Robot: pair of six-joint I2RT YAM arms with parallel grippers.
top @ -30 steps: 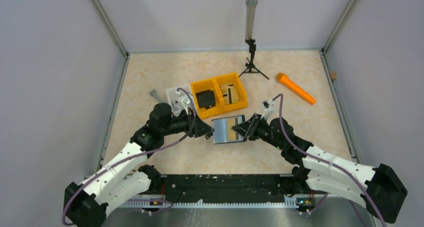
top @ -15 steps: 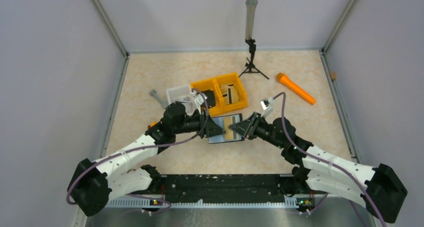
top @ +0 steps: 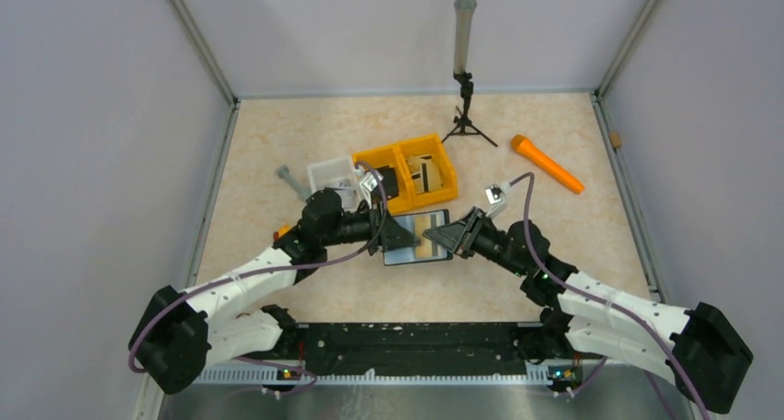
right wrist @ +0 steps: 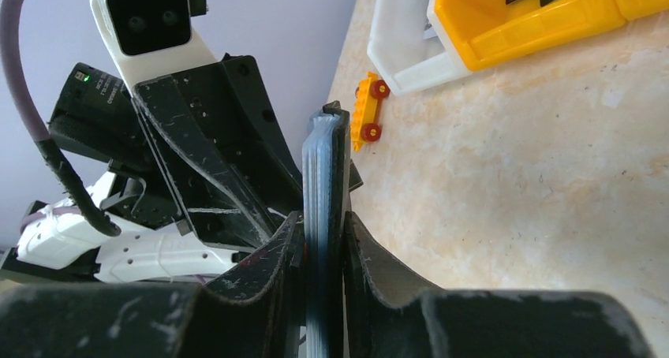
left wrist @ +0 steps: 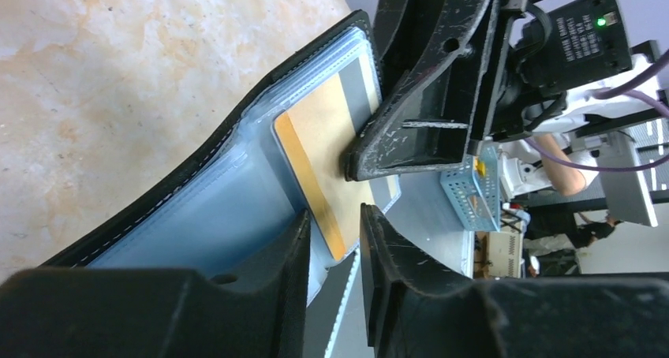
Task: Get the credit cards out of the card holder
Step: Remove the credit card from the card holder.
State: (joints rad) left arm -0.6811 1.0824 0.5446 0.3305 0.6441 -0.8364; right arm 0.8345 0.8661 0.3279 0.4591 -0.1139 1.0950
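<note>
The card holder (top: 418, 239) is open and held up off the table, pale blue lining (left wrist: 221, 192) facing my left wrist camera. A tan card (left wrist: 327, 149) with an orange edge sticks out of a slot. My right gripper (right wrist: 323, 224) is shut on the holder's edge (right wrist: 325, 161), seen edge-on. Its fingers (left wrist: 410, 129) press on the card in the holder. My left gripper (left wrist: 335, 224) stands with a narrow gap between its jaws, and the card's lower corner lies in that gap. A striped card (top: 425, 170) lies in the yellow bin.
The yellow two-part bin (top: 442, 194) stands just behind the grippers, with a white tray (top: 325, 170) to its left. A small yellow toy car (right wrist: 369, 110) sits by my left arm. A grey bolt (top: 290, 179), an orange cylinder (top: 547, 164) and a tripod stand (top: 464, 78) lie farther back.
My left arm has swung right and reached the holder, and its jaws now straddle the card's corner. The holder has shifted slightly back. In the last half second little has moved.
</note>
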